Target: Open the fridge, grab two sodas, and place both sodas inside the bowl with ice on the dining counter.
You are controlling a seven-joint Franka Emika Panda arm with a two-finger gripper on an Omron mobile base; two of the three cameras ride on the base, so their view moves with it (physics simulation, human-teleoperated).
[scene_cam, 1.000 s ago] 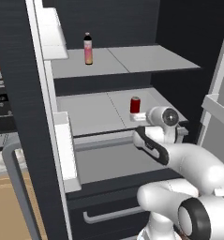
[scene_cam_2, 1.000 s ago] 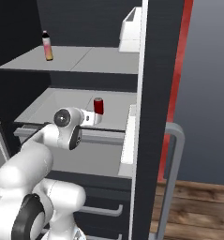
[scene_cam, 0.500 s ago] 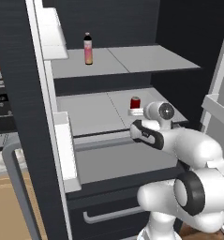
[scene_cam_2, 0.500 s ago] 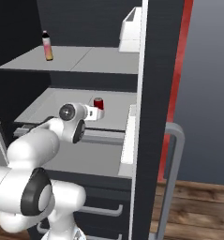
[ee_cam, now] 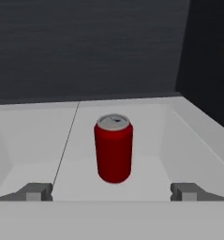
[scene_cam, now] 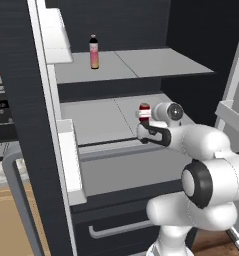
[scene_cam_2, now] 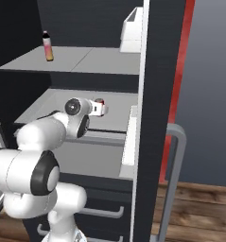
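The fridge (scene_cam: 16,75) stands open with its grey shelves showing. One soda, a red can (ee_cam: 114,147), stands upright on the lower shelf (scene_cam: 101,122). My gripper (ee_cam: 112,192) is open just in front of the can, one fingertip (ee_cam: 36,191) on each side and neither touching it. From the base views, the hand (scene_cam: 151,119) partly covers the can (scene_cam: 144,110) (scene_cam_2: 99,105). The other soda, a slim bottle (scene_cam: 94,52) (scene_cam_2: 47,46) with a dark cap, stands on the upper shelf. The bowl with ice and the dining counter are out of view.
White door bins (scene_cam: 66,150) (scene_cam_2: 131,137) hang on the open doors either side of the arm. Long grey bar handles (scene_cam: 16,200) (scene_cam_2: 178,165) stick out near the base. A lower drawer handle (scene_cam: 111,230) sits below. A black coffee machine (scene_cam: 1,107) is at the left.
The hand has moved up and deeper into the fridge, closing on the red can. The jaws have stayed open. Can and bottle have not moved.
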